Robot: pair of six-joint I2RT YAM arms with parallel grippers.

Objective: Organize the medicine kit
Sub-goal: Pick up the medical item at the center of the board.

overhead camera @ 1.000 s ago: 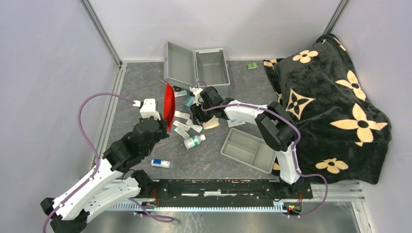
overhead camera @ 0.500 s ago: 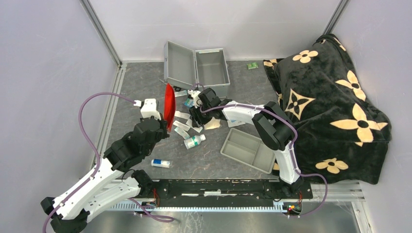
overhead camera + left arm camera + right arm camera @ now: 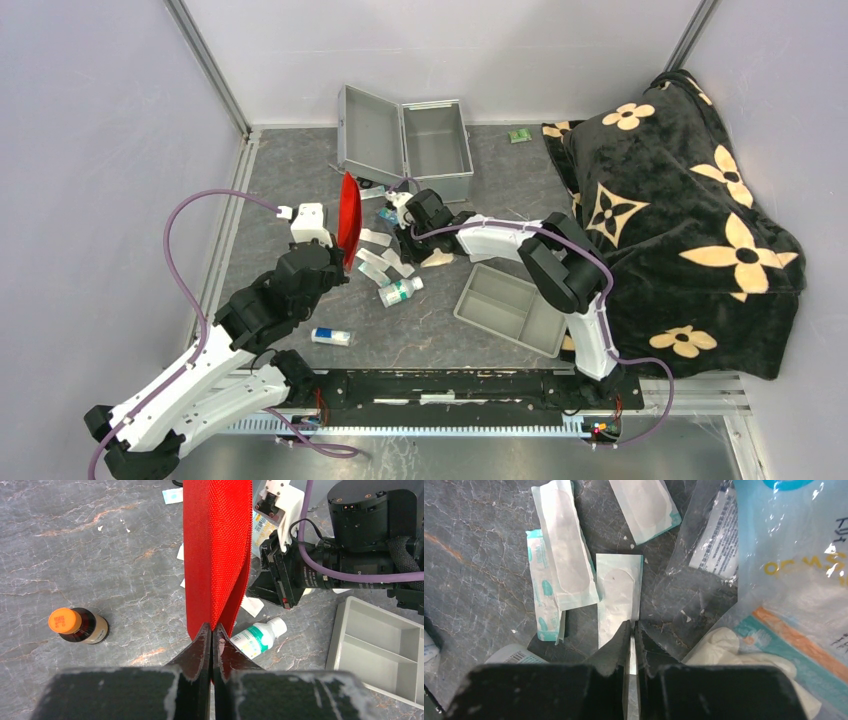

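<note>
Little writing can be read. A clear, blue-tinted bag (image 3: 794, 555) at the right of the right wrist view carries yellow lettering, but creases and glare break it up. The teal print on the two overlapping sachets (image 3: 561, 565) to the left is too small to make out, and so is the green label on the white bottle (image 3: 257, 637) lying on its side.

The left gripper (image 3: 211, 630) is pinched fully closed on the near edge of a red pouch (image 3: 216, 555), holding it up on edge; the pouch hides whatever lies behind it. The right gripper (image 3: 631, 627) is down among the litter, its jaws drawn almost together on the near end of a white sachet (image 3: 618, 597), a strip of which shows between them. A bottle at that view's lower left is cut off by the gripper body.

The medicine kit (image 3: 405, 140) stands open at the far middle of the table (image 3: 290, 180), lid swung to the left.

A brown bottle (image 3: 80, 626) with an orange cap lies left of the pouch. A grey divided tray (image 3: 380, 630) sits to the right, near the flowered black blanket (image 3: 690, 200). A small box (image 3: 330, 337) lies near the arm bases.
</note>
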